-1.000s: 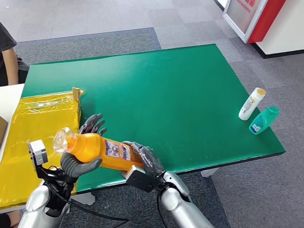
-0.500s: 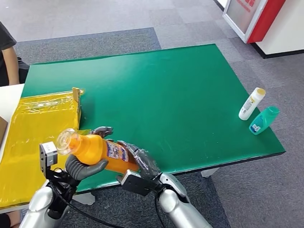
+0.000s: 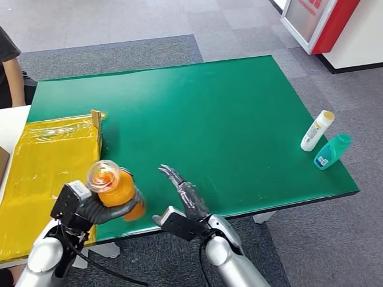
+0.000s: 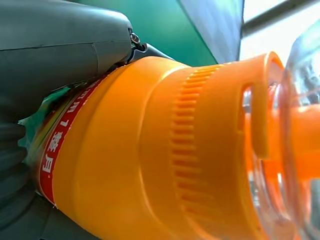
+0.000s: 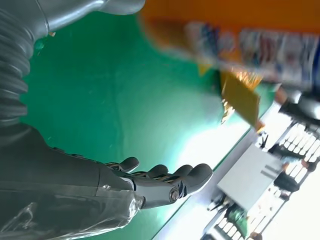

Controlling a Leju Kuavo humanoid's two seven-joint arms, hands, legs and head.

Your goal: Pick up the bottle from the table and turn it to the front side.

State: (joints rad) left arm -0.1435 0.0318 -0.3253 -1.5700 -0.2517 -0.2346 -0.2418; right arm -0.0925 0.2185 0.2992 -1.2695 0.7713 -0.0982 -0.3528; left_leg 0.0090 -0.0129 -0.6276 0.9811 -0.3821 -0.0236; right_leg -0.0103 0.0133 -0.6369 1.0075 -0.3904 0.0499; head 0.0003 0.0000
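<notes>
I have the orange bottle (image 3: 115,190) in my left hand (image 3: 97,209), fingers wrapped round its body, held above the near left edge of the green table (image 3: 234,119) with its clear cap (image 3: 103,175) pointing up toward the head camera. In the left wrist view the grip sits on the labelled part, below the ribbed orange collar. My right hand (image 3: 185,197) is released, fingers spread and straight, just right of the bottle and holding nothing.

My worry is the single-handed hold. The bottle is smooth and looks tapered, so if I twist the wrist too fast it could slide through the fingers and drop onto the table edge or the floor beyond it. The yellow bag (image 3: 45,173) lies close on the left, and a wide swing could catch it. I cannot tell from here which face of the label is outward, so I may over-rotate. The two small bottles (image 3: 325,140) at the far right are well clear.
</notes>
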